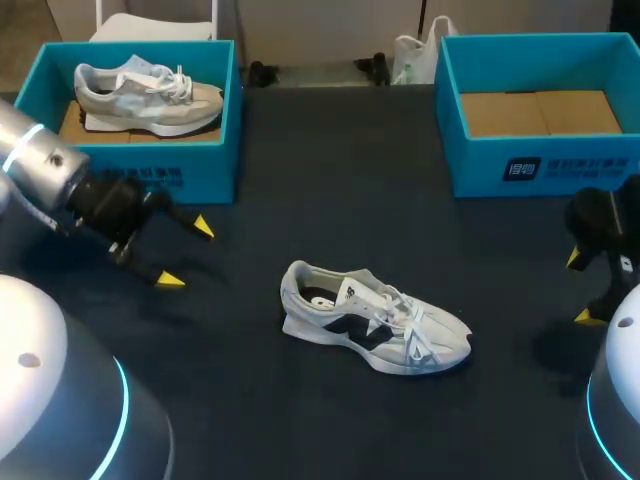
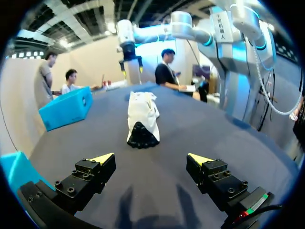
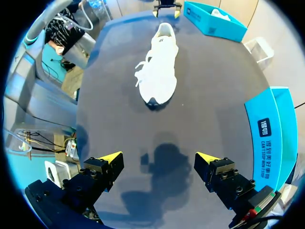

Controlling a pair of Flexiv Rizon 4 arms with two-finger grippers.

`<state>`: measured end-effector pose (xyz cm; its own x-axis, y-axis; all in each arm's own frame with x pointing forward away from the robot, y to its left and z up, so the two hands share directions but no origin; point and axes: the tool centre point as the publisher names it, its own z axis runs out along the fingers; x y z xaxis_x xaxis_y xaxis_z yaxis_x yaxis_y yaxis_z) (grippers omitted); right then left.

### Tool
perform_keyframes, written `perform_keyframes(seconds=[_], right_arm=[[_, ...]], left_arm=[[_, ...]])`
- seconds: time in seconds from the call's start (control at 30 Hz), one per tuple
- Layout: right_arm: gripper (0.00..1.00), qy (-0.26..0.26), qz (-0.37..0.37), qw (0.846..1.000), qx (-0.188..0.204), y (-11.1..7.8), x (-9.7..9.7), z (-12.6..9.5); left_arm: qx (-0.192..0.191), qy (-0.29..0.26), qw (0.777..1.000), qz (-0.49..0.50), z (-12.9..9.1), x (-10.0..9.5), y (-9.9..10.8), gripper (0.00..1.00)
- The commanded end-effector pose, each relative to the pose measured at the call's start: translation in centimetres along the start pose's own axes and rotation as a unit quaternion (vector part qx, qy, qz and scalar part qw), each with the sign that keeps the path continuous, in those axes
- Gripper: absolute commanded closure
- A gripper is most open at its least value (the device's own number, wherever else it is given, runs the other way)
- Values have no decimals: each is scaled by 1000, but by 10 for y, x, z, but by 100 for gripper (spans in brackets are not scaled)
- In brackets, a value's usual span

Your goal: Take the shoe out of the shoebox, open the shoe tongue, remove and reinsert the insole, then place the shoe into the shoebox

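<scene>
In the head view, a white and grey lace-up sneaker with a dark side patch (image 1: 375,320) is seen standing on its sole in the middle of the dark table (image 1: 330,190), outside both boxes, its heel turned toward the left arm's side and its toe toward the right. The left gripper (image 1: 187,254) is held over the table just in front of the turquoise cardboard left shoebox (image 1: 215,165), its yellow-tipped fingers spread and released; a second sneaker of pale grey and white (image 1: 145,95) is seen lying inside that box. The right gripper (image 1: 579,287) is placed near the table's right edge, in front of the turquoise cardboard right shoebox (image 1: 545,165), whose brown floor is shown; its fingers are likewise parted and grasp nothing. In the left wrist view, the left gripper (image 2: 151,159) is shown wide open, with the sneaker (image 2: 141,119) ahead of it, heel first, well apart, and the right gripper (image 2: 132,70) beyond it. In the right wrist view, the right gripper (image 3: 159,156) is shown open, the sneaker (image 3: 159,71) is seen ahead, toe first, and the right shoebox (image 3: 271,129) is seen just beside the gripper
</scene>
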<state>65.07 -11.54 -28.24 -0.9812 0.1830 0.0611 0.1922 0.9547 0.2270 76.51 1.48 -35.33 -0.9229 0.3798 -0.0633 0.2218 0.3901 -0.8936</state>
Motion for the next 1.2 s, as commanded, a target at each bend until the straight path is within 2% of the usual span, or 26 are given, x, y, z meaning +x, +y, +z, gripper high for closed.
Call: perform_keyframes(seconds=[0.03,0.23,0.3,0.47,0.9,0.97,1.2], right_arm=[[0,-1,1,1000,1,0,1,1],[0,-1,1,1000,1,0,1,1],[0,-1,1,1000,1,0,1,1],[0,-1,1,1000,1,0,1,1],[0,-1,1,1000,1,0,1,1],[0,-1,1,1000,1,0,1,1],[0,-1,1,1000,1,0,1,1]], left_arm=[[131,1,991,-5,3,1,13,0],[131,1,991,-5,3,1,13,0],[118,-4,993,-4,9,2,17,0],[120,-27,992,-19,19,2,23,0],[122,-102,987,-35,41,1,18,0],[116,-95,988,-20,42,-2,12,0],[116,-95,988,-20,42,-2,12,0]])
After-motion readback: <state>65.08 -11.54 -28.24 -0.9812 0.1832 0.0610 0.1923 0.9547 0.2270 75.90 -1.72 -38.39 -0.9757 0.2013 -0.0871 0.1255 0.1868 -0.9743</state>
